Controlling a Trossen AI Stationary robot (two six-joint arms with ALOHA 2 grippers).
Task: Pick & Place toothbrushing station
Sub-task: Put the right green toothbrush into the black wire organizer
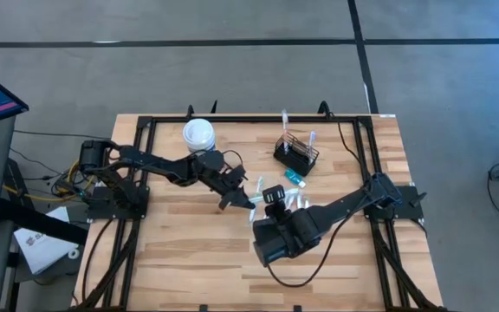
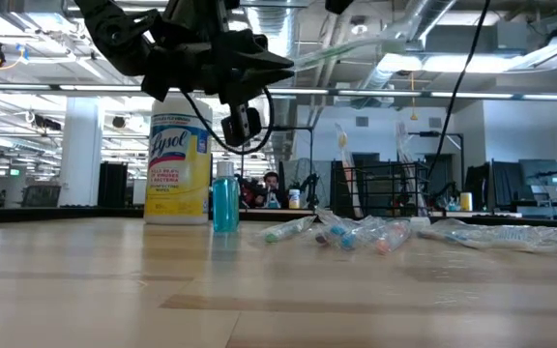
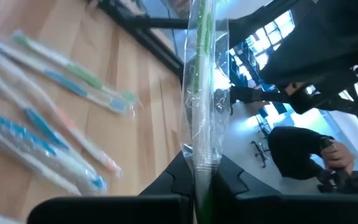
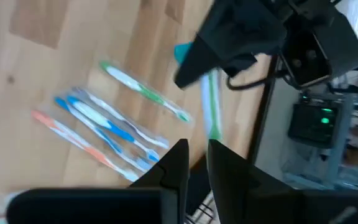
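Observation:
The toothbrushing station [image 1: 295, 152], a black wire-mesh caddy, stands at the table's far right with toothbrushes upright in it. My left gripper [image 1: 243, 198] hangs above the table's middle, shut on a green toothbrush [image 3: 202, 93] in a clear wrapper. My right gripper [image 4: 196, 165] hovers just to its right, above the loose brushes. Its fingers stand a narrow gap apart with nothing between them. Several wrapped toothbrushes [image 1: 297, 201] lie flat on the wood beneath both grippers. My left gripper pinches one end of the wrapped green toothbrush [image 3: 200, 160] between its two fingers. The brush runs on forward from the fingertips, in line with them. In the low view the brush [image 2: 356, 50] is high above the table, near level, its free end toward the right.
A yellow canister with a white lid [image 1: 198, 134] stands at the far left of centre, with a small blue bottle [image 2: 225, 203] beside it. A teal item [image 1: 294, 178] lies just in front of the caddy. Black frame rails run along the table's edges. The near half is bare wood.

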